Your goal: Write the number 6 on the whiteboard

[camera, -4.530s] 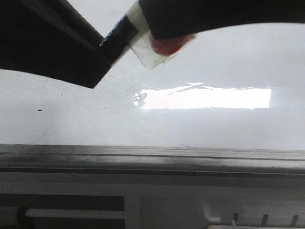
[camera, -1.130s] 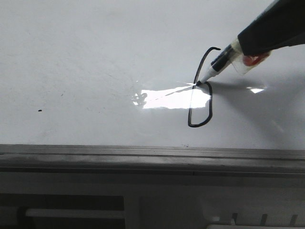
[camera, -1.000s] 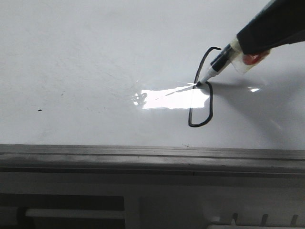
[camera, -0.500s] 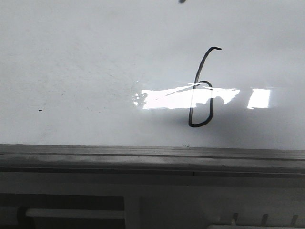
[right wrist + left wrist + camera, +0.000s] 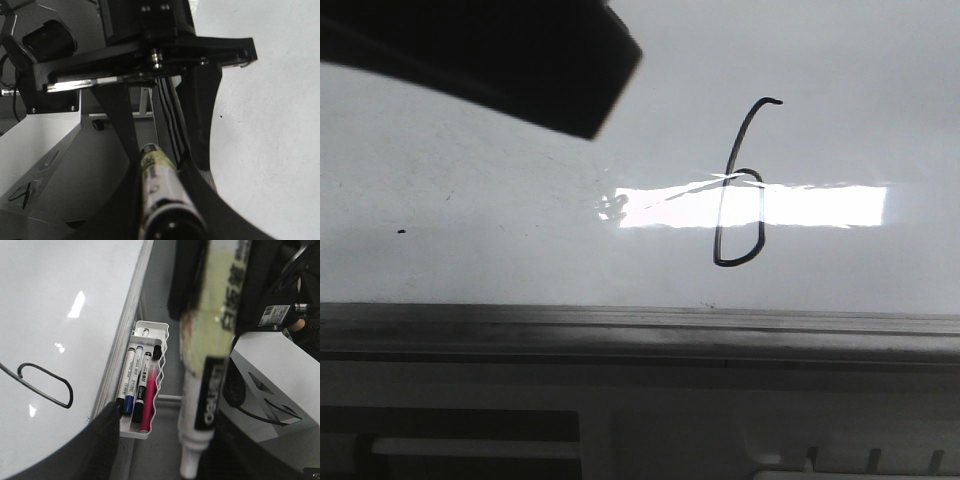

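The number 6 [image 5: 738,200] stands as a thin black line on the whiteboard [image 5: 500,200], crossing the bright glare; its loop also shows in the left wrist view [image 5: 70,392]. My right gripper [image 5: 159,167] is shut on the marker [image 5: 162,192], off the board. My left gripper [image 5: 170,455] is open, its jaws wide apart around the marker's nib end [image 5: 202,385], which lies close to one finger. The left gripper's black body [image 5: 160,55] faces the right wrist camera. A dark arm part [image 5: 520,70] covers the board's upper left.
A white tray [image 5: 150,335] with several markers hangs below the board's grey edge rail [image 5: 640,325]. A tiny black speck [image 5: 401,232] sits at the board's left. Grey robot base panels [image 5: 45,165] lie beside the board.
The marker closed the loop of the 6, then lifted away and left the front view. A dark arm part has now come into the upper left of that view.
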`<state>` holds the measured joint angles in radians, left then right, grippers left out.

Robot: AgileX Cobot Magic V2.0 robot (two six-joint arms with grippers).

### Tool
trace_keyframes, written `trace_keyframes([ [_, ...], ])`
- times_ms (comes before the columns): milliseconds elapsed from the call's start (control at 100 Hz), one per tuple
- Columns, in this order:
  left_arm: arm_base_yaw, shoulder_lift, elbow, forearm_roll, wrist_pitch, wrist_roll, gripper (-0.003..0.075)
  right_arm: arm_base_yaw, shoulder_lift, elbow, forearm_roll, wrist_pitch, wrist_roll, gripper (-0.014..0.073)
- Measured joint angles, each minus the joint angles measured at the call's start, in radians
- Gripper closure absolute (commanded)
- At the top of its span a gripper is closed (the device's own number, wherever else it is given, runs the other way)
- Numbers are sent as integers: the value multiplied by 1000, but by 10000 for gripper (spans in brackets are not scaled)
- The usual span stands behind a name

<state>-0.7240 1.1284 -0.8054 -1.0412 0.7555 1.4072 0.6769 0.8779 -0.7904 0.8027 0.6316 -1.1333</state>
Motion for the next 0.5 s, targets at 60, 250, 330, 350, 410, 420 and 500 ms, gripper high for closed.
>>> trace_keyframes([
  [60, -7, 23, -2, 0, -9, 0, 372, 23, 15, 11, -4, -27, 0, 647],
  [250, -8, 45, -2, 0, -15, 2, 440, 41, 57, 18, -4, -61, -4, 647],
  [330, -8, 46, -2, 0, -15, 2, 540, 41, 71, 18, -4, -71, -4, 647],
  [350, -9, 46, -2, 0, -15, 2, 559, 41, 73, 18, -4, -74, -4, 647],
  [410, -9, 47, -2, 2, -13, 2, 657, 41, 79, 18, -4, -80, -4, 647],
  [420, -9, 47, -2, 2, -11, 2, 668, 41, 82, 18, -4, -84, -4, 647],
  [500, -11, 49, -2, 10, -9, 5, 738, 41, 88, 18, -4, -90, -4, 647],
])
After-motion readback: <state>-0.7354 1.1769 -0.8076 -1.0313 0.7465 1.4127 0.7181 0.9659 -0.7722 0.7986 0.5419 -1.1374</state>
